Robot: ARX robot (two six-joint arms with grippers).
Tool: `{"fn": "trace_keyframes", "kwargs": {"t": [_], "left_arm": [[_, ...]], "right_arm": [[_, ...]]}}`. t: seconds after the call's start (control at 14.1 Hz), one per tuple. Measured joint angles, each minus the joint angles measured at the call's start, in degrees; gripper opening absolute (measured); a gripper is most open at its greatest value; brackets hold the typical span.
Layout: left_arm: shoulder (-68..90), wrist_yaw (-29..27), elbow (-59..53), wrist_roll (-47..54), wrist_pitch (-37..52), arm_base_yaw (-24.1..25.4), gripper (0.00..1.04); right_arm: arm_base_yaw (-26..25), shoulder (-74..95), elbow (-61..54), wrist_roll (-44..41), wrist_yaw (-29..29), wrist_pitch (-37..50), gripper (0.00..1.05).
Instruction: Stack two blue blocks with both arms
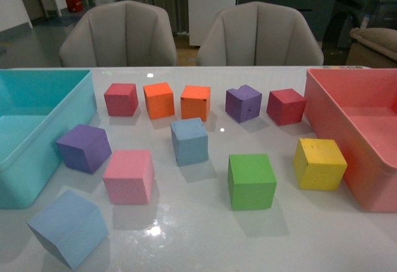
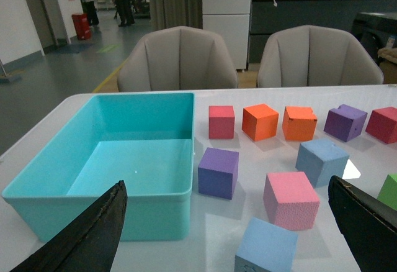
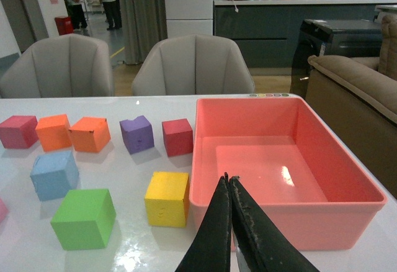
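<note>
Two blue blocks rest on the white table (image 1: 205, 228), well apart from each other. Do we agree?

We do. The farther blue block (image 1: 189, 140) sits near the middle of the table, just in front of an orange cube (image 1: 195, 102). A pink cube (image 1: 128, 176) is to its left and a green cube (image 1: 251, 181) to its right, both closer to us, and it touches neither.

And the other one?

We see the nearer blue block (image 1: 68, 228) by the table's near edge on our left, close to the near corner of the teal bin (image 1: 37, 160) and in front of the pink cube. It is turned at an angle to the rest and touches nothing but the table.

What do we say of the grippers?

The left gripper (image 2: 226, 185) has its jaws spread wide and holds nothing. In its wrist view, the nearer blue block shows between the two black fingers (image 2: 93, 235), and neither finger touches it. The right gripper (image 3: 227, 182) has its jaws pressed together on nothing, seen against the near wall of the pink bin (image 3: 285, 222), well apart from both blue blocks.
</note>
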Motion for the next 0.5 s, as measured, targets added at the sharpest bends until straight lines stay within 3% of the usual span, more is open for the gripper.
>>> {"fn": "trace_keyframes", "kwargs": {"t": [0.28,0.36,0.5], "left_arm": [[0.0,0.0,0.0,0.0,0.0,0.0,0.98],[0.0,0.0,0.0,0.0,0.0,0.0,0.98],[0.0,0.0,0.0,0.0,0.0,0.0,0.98]], "right_arm": [[0.0,-4.6,0.0,0.0,0.0,-5.0,0.02],[0.0,-10.9,0.0,0.0,0.0,-13.8,0.02],[0.0,-13.4,0.0,0.0,0.0,-14.3,0.02]]}}
